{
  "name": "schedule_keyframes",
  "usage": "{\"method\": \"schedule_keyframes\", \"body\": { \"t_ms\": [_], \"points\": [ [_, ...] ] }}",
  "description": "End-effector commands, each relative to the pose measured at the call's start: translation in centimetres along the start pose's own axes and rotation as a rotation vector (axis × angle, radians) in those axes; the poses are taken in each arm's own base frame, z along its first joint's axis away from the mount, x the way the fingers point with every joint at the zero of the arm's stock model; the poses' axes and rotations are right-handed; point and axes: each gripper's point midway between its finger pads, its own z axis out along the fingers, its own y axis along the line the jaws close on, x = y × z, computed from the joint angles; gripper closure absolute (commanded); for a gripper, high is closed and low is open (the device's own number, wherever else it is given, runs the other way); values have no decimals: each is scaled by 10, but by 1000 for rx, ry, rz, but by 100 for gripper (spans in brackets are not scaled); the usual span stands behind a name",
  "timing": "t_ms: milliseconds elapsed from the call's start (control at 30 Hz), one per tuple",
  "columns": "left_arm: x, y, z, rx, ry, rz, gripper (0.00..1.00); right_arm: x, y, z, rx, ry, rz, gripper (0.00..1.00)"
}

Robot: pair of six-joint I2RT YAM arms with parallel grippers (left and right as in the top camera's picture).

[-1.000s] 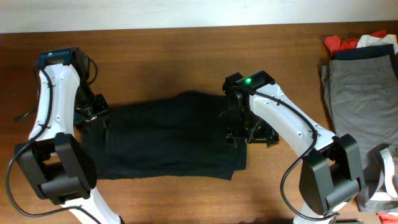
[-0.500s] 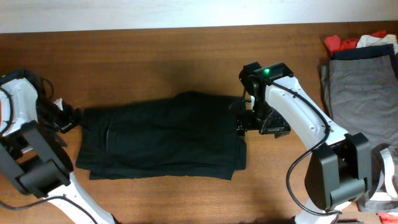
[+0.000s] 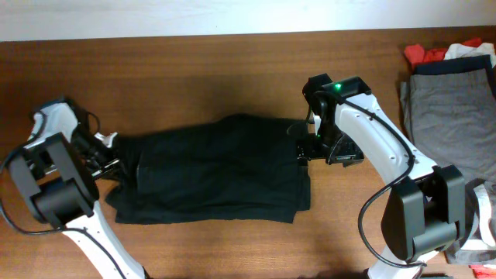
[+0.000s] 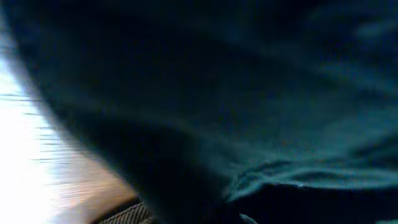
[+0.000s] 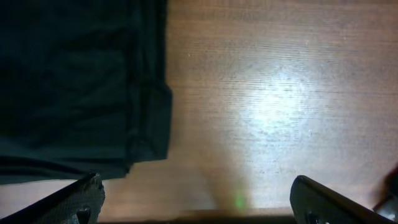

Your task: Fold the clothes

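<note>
Right pincer (image 5: 198, 200) hangs spread wide and empty over the surface (image 5: 280, 93) just beside the right edge of the black shorts (image 3: 213, 167), seemingly ready to take a corner; left pincer (image 3: 107, 152) sits at their left edge, its grip hidden by fabric, so I cannot tell

Brown wooden table (image 3: 232, 70), grain running left to right, spanning nearly the whole overhead view. Along its far edge, a pale off-white strip (image 3: 194, 15); wall or floor, hard to tell. In the right wrist view, bare wood under a bright patch of glare (image 5: 280, 106), with 1 small green glint (image 5: 239, 201) low down.
</note>
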Motion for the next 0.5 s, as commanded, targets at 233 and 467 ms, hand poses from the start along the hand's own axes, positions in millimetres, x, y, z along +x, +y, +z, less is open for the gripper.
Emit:
{"method": "schedule_keyframes", "body": {
  "t_ms": [233, 467],
  "points": [
    [37, -66, -129, -202, -224, -102, 100, -27, 6, -12, -38, -128, -29, 1],
    [99, -220, -119, -116, -311, 109, 100, -53, 23, 19, -94, -118, -81, 1]
  ]
}}
